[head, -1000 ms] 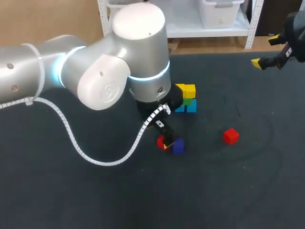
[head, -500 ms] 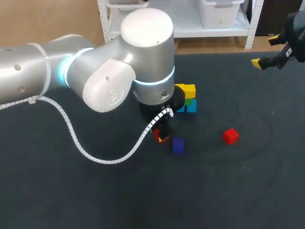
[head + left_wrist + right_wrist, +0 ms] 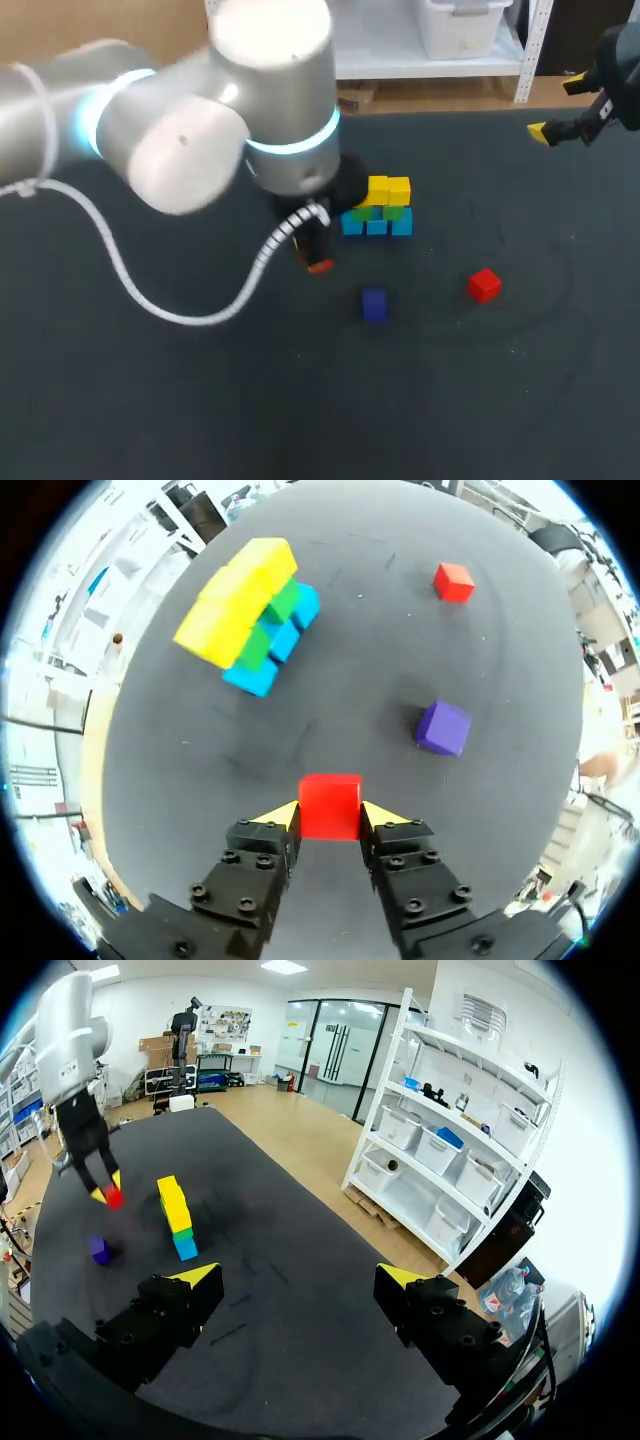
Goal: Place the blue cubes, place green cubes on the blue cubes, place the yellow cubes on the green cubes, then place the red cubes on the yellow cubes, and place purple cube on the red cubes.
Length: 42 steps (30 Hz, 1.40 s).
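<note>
Cube stack (image 3: 378, 208): blue, green and yellow tiers done, toward the table's (image 3: 150, 400) far edge. Your left gripper (image 3: 330, 820) pinches one red cube (image 3: 330, 798); second red cube (image 3: 484, 285) and purple cube (image 3: 374, 304) lie loose. Right gripper (image 3: 298, 1276): spread, empty.

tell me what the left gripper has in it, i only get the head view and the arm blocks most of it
Observer: In the left wrist view the left gripper is shut on a red cube, with one yellow tip against each side of it.
Operator: ok, and the loose cube near the middle, blue or purple
Observer: Purple. The left wrist view shows the purple cube alone on the table, ahead of the gripper and apart from the stack.
Operator: right gripper carrying anything
Observer: No. In the right wrist view the right gripper is open and holds nothing.
</note>
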### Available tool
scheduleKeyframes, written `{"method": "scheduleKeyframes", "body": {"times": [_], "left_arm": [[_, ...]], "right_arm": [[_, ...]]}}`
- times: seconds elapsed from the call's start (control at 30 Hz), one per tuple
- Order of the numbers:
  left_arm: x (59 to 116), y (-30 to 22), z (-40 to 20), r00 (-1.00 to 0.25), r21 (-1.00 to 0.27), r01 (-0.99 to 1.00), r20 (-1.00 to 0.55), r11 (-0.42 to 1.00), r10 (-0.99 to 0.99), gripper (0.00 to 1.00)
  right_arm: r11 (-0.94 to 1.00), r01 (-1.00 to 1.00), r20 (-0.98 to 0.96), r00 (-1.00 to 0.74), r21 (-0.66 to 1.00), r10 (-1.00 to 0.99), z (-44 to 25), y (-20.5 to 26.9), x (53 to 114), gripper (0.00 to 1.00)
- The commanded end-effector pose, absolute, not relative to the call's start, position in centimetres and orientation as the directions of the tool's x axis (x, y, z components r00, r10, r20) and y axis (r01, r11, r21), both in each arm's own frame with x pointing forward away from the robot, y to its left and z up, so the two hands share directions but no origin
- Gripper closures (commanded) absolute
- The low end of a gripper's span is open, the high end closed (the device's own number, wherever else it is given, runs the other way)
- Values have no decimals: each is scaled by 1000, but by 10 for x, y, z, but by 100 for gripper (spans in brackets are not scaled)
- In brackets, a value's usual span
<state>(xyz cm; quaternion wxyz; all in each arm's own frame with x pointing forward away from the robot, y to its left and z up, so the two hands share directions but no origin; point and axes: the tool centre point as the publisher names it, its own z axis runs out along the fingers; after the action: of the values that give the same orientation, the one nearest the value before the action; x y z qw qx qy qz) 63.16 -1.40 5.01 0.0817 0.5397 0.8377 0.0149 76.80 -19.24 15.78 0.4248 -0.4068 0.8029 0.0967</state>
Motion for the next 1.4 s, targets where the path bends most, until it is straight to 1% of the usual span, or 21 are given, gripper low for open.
{"method": "scheduleKeyframes", "body": {"times": [0.03,0.1,0.17,0.23,0.3,0.43,0.5,0.57,0.67,0.87,1.2,1.3,1.33,1.4], "left_arm": [[636,14,87,-336,112,927,-184,359,924,100],[644,15,99,-286,119,942,-203,314,937,100],[653,13,108,-219,170,952,-202,255,954,100],[659,8,116,-193,150,962,-211,227,958,100],[662,0,122,-142,157,972,-209,177,967,100],[672,-16,129,-89,160,979,-202,123,975,100],[677,-25,130,-83,137,984,-193,111,978,100],[680,-32,129,-49,158,984,-171,76,984,100],[684,-42,127,-17,136,990,-150,37,988,100],[693,-59,125,22,101,995,-135,-8,991,100],[698,-80,124,64,108,993,-137,-50,988,100],[705,-83,117,72,141,989,-139,-52,988,100],[708,-85,116,74,134,990,-149,-54,986,100],[713,-87,114,53,131,991,-149,-34,987,100]], "right_arm": [[651,-734,-760,-309,-191,-572,158,-192,767,0],[651,-734,-760,-309,-191,-572,158,-192,767,0],[651,-734,-760,-309,-191,-572,158,-192,767,0],[651,-734,-760,-309,-191,-572,158,-192,767,0],[651,-734,-760,-309,-191,-572,158,-192,767,0],[651,-734,-760,-309,-191,-572,158,-192,767,0],[651,-734,-760,-309,-191,-572,158,-192,767,0],[651,-734,-760,-309,-191,-572,158,-192,767,0],[651,-734,-760,-309,-191,-572,158,-192,767,0],[651,-734,-760,-309,-191,-572,158,-192,767,0],[651,-734,-760,-309,-191,-572,158,-192,767,0],[651,-734,-760,-309,-191,-572,158,-192,767,0],[651,-734,-760,-309,-191,-572,158,-192,767,0],[651,-734,-760,-309,-191,-572,158,-192,767,0]]}}
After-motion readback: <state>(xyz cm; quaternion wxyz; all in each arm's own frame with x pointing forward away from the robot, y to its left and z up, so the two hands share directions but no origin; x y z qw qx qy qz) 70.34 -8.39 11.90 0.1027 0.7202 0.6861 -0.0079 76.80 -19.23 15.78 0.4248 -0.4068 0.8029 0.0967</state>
